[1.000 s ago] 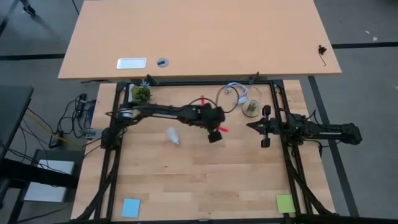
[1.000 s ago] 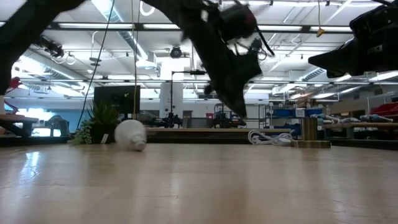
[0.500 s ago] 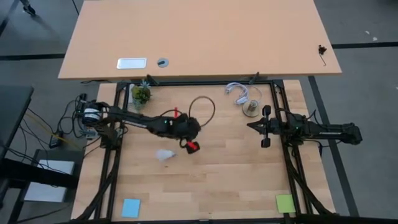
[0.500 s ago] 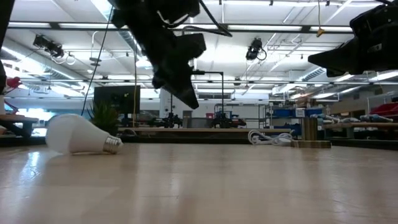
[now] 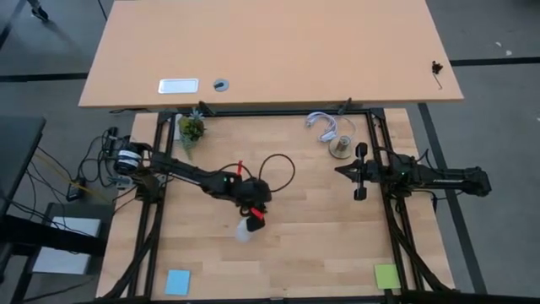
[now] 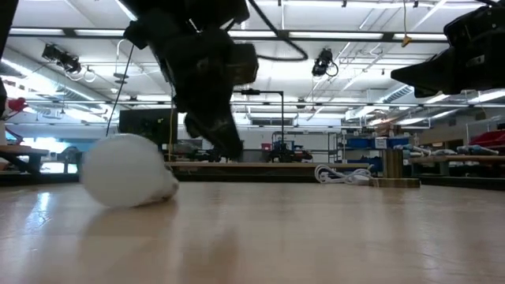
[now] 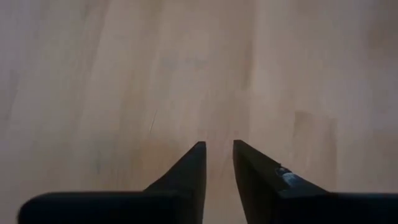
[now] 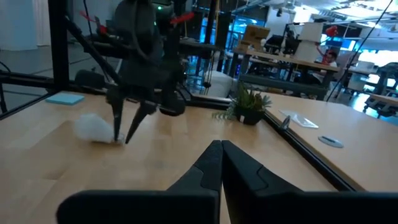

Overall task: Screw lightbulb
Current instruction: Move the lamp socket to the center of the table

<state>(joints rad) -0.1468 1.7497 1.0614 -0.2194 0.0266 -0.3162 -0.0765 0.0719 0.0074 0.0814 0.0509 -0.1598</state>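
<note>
While lightbulb [image 5: 244, 230] lies loose — left end effector [image 5: 256, 218] parted.

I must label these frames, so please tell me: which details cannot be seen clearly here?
- Lightbulb screw base: high view, hidden under the left gripper; low view, blurred.
- Contact between left jaws and bulb: left wrist view shows only wood.
- Socket disc: high view, too small for detail.

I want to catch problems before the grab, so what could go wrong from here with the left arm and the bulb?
1. The bulb lies loose on its side on the bare table, so a nudge could roll it away.
2. The left pincer shows only a narrow gap between its fingers, likely too tight for the bulb's round head.
3. The left wrist view shows only wood, no bulb, so the pincer may descend beside it.
</note>
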